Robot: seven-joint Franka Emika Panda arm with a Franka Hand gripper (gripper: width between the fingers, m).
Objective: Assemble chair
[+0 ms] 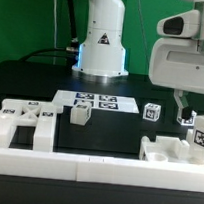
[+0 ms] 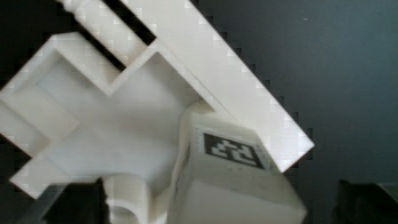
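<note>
Now the gripper [image 1: 185,111], jaws seemingly apart, hangs just above the tagged chair part [image 1: 172,151] at near right.

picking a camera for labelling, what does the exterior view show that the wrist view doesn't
Only the exterior view: the arm's base, the gripper's body, the marker board, a small cube, a small block and a big chair part on that view's left. Only the wrist view: the stepped notches of a white part, up close. Both: a tagged chair part on the exterior view's right, probably the one whose tag shows in the wrist view.
</note>
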